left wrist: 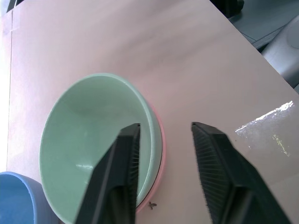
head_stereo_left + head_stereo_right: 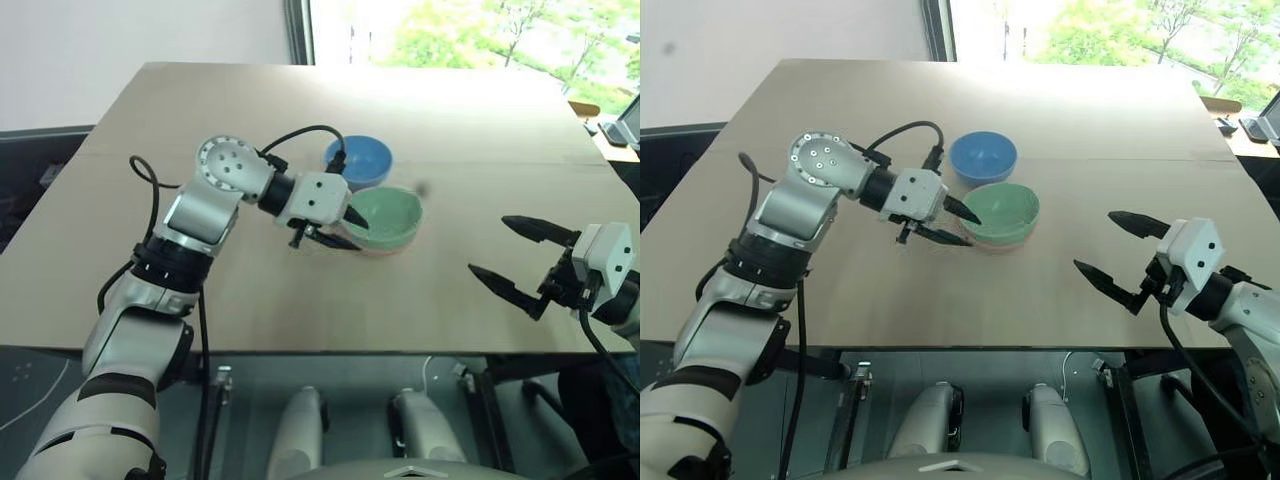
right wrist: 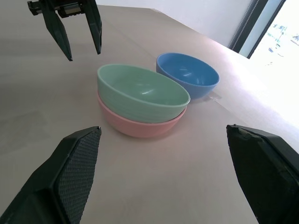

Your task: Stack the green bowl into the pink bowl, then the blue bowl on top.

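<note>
Bowls were what drew the eye on the broad tan wooden desk. The small round pale mint-green plastic bowl sat nested inside the small round salmon-pink plastic bowl, tilted a little so that its rim rode higher on one side, and only a pink band showed beneath it. Nothing lay inside the green bowl; its hollow was bare and smooth. Just beside this pair, on the window side and either touching it or very nearly so, stood the small round bright sky-blue plastic bowl, on its own on the desk and likewise holding nothing.

The left pincer hung at the near edge of the nested pair with its two black fingers parted and gripping nothing. From the wrist camera, one finger lay over the green bowl's inside and the other over the bare desk outside the pink rim, so that the rims passed between them without being squeezed.

The right pincer stood well apart to the right, near the desk's front edge, its fingers spread wide and empty, pointing across toward the bowls.
</note>
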Controlling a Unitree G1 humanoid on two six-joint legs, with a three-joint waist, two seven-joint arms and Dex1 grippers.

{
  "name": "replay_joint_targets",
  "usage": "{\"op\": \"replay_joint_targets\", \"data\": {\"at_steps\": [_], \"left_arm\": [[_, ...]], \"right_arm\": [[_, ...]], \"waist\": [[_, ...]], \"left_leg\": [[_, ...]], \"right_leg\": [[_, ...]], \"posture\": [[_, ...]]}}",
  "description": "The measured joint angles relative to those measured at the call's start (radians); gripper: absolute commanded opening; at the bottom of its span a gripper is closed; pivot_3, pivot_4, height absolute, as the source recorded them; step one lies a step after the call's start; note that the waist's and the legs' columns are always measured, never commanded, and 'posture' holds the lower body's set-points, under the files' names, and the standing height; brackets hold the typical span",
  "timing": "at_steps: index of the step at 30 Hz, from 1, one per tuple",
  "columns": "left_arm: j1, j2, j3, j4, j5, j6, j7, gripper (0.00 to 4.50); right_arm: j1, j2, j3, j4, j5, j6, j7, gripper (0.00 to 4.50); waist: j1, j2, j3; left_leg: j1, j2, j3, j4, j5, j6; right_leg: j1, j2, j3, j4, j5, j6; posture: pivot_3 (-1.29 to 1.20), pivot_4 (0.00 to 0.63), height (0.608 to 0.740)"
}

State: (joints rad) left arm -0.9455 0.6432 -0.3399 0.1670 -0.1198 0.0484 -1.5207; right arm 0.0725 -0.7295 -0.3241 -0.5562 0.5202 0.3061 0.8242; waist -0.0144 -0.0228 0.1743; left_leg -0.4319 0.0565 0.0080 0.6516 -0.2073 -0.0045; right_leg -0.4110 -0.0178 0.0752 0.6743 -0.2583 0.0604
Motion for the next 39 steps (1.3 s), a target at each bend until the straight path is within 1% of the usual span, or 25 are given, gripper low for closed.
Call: {"op": "replay_joint_targets", "data": {"at_steps": [3, 5, 7, 9, 11, 14, 16, 19, 23, 26, 30, 35, 38, 39], "left_arm": [[-0.004, -0.008, 0.018, 0.002, 0.0, 0.031, 0.043, 4.07], [-0.021, -0.001, 0.027, 0.021, 0.016, 0.013, 0.08, 4.07], [-0.051, 0.02, 0.029, 0.09, 0.065, -0.048, 0.125, 4.07], [-0.115, 0.061, 0.014, 0.263, 0.198, -0.194, 0.229, 4.07], [-0.153, 0.081, 0.008, 0.375, 0.281, -0.277, 0.31, 4.07], [-0.236, 0.072, -0.062, 0.609, 0.46, -0.428, 0.517, 4.07], [-0.265, 0.045, -0.107, 0.743, 0.554, -0.497, 0.616, 4.07], [-0.295, -0.005, -0.152, 0.859, 0.629, -0.544, 0.706, 4.07], [-0.341, -0.075, -0.188, 0.95, 0.692, -0.578, 0.804, 4.07], [-0.374, -0.121, -0.215, 0.999, 0.739, -0.59, 0.874, 4.07], [-0.387, -0.164, -0.243, 1.038, 0.786, -0.61, 0.933, 4.07], [-0.407, -0.2, -0.26, 1.071, 0.813, -0.629, 0.964, 4.07], [-0.41, -0.213, -0.264, 1.079, 0.826, -0.638, 0.967, 3.35], [-0.41, -0.217, -0.269, 1.083, 0.83, -0.644, 0.967, 2.95]], "right_arm": [[-0.015, 0.001, 0.024, 0.005, -0.006, -0.001, -0.001, 4.5], [-0.027, 0.005, 0.044, 0.005, -0.006, -0.002, -0.002, 4.5], [-0.048, 0.011, 0.063, 0.006, -0.006, -0.002, -0.006, 4.5], [-0.077, 0.022, 0.091, 0.011, -0.009, -0.004, -0.009, 4.5], [-0.095, 0.03, 0.113, 0.019, -0.017, -0.006, -0.012, 4.5], [-0.164, 0.047, 0.168, 0.061, -0.057, -0.01, -0.026, 4.5], [-0.198, 0.049, 0.207, 0.091, -0.088, -0.01, -0.029, 4.5], [-0.228, 0.07, 0.238, 0.119, -0.105, -0.01, -0.03, 4.5], [-0.272, 0.084, 0.268, 0.129, -0.123, -0.014, -0.032, 4.5], [-0.279, 0.082, 0.271, 0.144, -0.162, -0.031, -0.039, 4.5], [-0.279, 0.082, 0.274, 0.146, -0.179, -0.036, -0.04, 4.5], [-0.278, 0.083, 0.274, 0.146, -0.184, -0.037, -0.047, 4.5], [-0.277, 0.083, 0.274, 0.145, -0.184, -0.037, -0.048, 4.5], [-0.276, 0.083, 0.273, 0.145, -0.184, -0.037, -0.048, 4.5]], "waist": [[0.0, 0.0, 0.0], [0.0, 0.0, 0.0], [-0.003, 0.0, 0.0], [-0.004, 0.0, 0.0], [-0.001, 0.0, 0.0], [0.006, -0.001, 0.0], [0.01, -0.001, 0.0], [0.013, -0.001, 0.001], [0.011, -0.001, 0.001], [0.011, -0.001, 0.001], [0.007, -0.001, 0.001], [0.003, -0.001, 0.001], [0.003, -0.001, 0.001], [0.003, -0.001, 0.001]], "left_leg": [[0.0, 0.0, 0.0, 0.0, 0.0, 0.0], [0.0, 0.0, 0.0, 0.0, 0.0, 0.0], [0.001, 0.0, 0.0, 0.0, 0.0, 0.0], [0.001, 0.0, 0.0, 0.0, 0.0, 0.0], [0.001, 0.0, 0.0, 0.0, 0.0, 0.0], [-0.001, -0.001, 0.0, 0.001, 0.0, 0.0], [-0.002, -0.001, 0.0, 0.0, 0.0, 0.0], [-0.002, -0.001, 0.0, 0.0, 0.0, 0.0], [-0.002, -0.001, 0.0, 0.0, 0.0, 0.0], [-0.002, -0.001, 0.0, 0.0, 0.0, 0.0], [-0.002, -0.001, 0.0, 0.0, 0.0, 0.0], [-0.002, -0.001, 0.0, 0.0, 0.0, 0.0], [-0.002, -0.001, 0.0, 0.0, 0.0, 0.0], [-0.002, -0.001, 0.0, 0.0, 0.0, 0.0]], "right_leg": [[0.0, 0.0, 0.0, 0.0, 0.0, 0.0], [0.0, 0.0, 0.0, 0.0, 0.0, 0.0], [0.0, 0.0, 0.0, 0.0, 0.0, 0.0], [0.0, 0.001, 0.0, 0.001, 0.0, 0.0], [0.0, 0.001, 0.0, 0.001, 0.0, 0.0], [0.0, 0.0, 0.0, -0.001, 0.0, 0.0], [0.0, 0.0, 0.0, -0.002, 0.0, 0.0], [-0.001, 0.0, -0.001, -0.002, 0.0, 0.0], [-0.001, 0.0, -0.001, -0.002, 0.0, 0.0], [-0.001, 0.0, -0.001, -0.002, 0.0, 0.0], [-0.001, 0.0, -0.001, -0.002, 0.0, 0.0], [-0.001, 0.0, -0.001, -0.001, 0.0, 0.0], [-0.001, 0.0, -0.001, -0.001, 0.0, 0.0], [-0.001, 0.0, -0.001, -0.001, 0.0, 0.0]], "posture": [[0.0, 0.15, 0.74], [0.0, 0.15, 0.74], [0.0, 0.15, 0.74], [0.0, 0.15, 0.74], [0.0, 0.15, 0.74], [0.0, 0.15, 0.74], [0.0, 0.15, 0.74], [0.0, 0.15, 0.74], [0.0, 0.15, 0.74], [0.0, 0.15, 0.74], [0.0, 0.15, 0.74], [0.0, 0.15, 0.74], [0.0, 0.15, 0.74], [0.0, 0.15, 0.74]]}}
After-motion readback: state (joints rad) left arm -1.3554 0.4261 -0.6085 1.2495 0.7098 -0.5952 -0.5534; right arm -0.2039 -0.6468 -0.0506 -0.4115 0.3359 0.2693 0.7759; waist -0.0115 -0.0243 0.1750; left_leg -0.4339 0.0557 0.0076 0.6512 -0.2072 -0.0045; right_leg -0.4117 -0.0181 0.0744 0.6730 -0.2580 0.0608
